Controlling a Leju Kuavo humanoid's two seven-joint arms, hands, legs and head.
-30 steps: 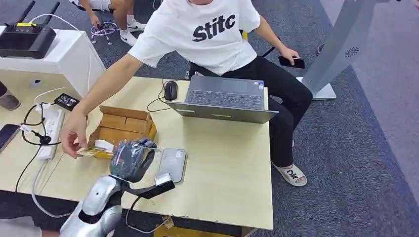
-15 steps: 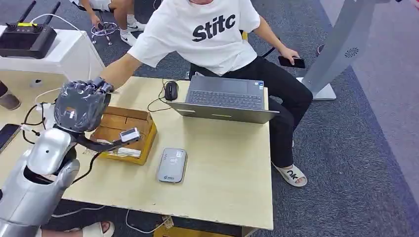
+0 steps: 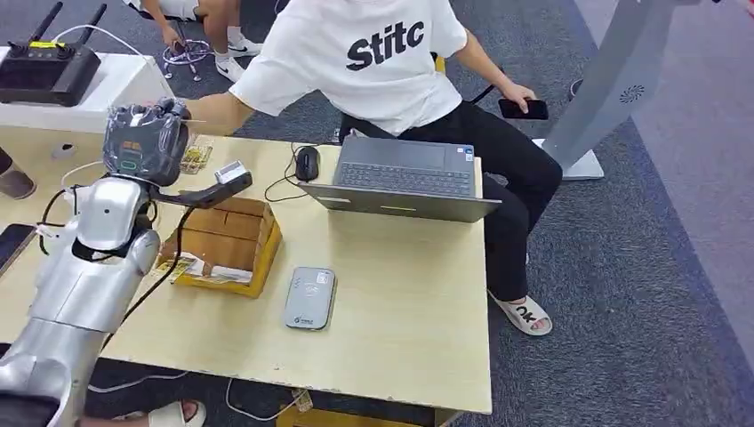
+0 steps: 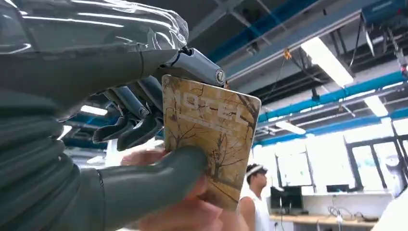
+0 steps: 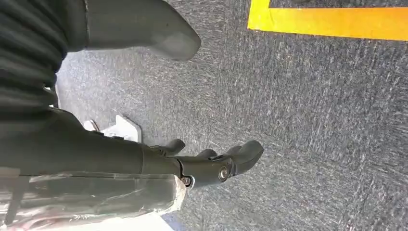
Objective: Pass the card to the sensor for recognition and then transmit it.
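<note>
Left hand [image 3: 145, 140] raised above the table's [image 3: 400, 294] far left edge, thumb and fingers clamped on the hotel card [image 4: 209, 139], a person's hand [image 4: 192, 214] touching it, grey sensor [image 3: 309, 298] lying beside the cardboard box [image 3: 227, 240], right hand [image 5: 192, 163] hanging over carpet, fingers apart, holding nothing.

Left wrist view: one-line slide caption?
Left hand pinches a hotel card between thumb and fingers, a person's hand touching it.

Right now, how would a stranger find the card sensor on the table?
Start at the open laptop on the wooden table. In front of it, beside the cardboard box, lies the card sensor: a flat grey pad with rounded corners, the only grey thing lying flat there.
</note>
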